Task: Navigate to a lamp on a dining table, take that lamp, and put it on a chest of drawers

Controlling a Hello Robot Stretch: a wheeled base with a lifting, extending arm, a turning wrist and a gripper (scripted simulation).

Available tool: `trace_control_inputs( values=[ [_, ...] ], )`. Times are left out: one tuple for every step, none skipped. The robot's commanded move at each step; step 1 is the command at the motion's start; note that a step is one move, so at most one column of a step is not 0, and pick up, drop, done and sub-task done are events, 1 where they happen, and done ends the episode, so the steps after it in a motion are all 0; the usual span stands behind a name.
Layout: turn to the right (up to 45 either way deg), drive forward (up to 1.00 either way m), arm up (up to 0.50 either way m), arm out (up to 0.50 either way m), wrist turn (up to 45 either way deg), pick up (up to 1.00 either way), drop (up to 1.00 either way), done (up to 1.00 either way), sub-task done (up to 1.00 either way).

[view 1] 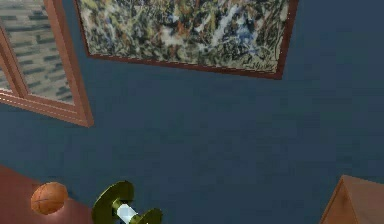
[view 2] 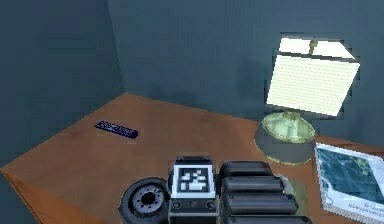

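One lamp [view 2: 305, 100] with a pale shade stands by the worktop's [view 2: 180, 125] far edge, a magazine [view 2: 350, 175] just beside it. At the near edge, I cannot tell my fingers' [view 2: 140, 203] state or hold.

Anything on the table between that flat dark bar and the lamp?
Nothing. In the arm side view, the wooden tabletop between the flat dark bar and the lamp is bare.
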Motion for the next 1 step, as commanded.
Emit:
trace_control_inputs(
  values=[
    [0.0,0.00,0.00,0.22,0.0,0.00,0.00,0.00,0.00]
  ],
)
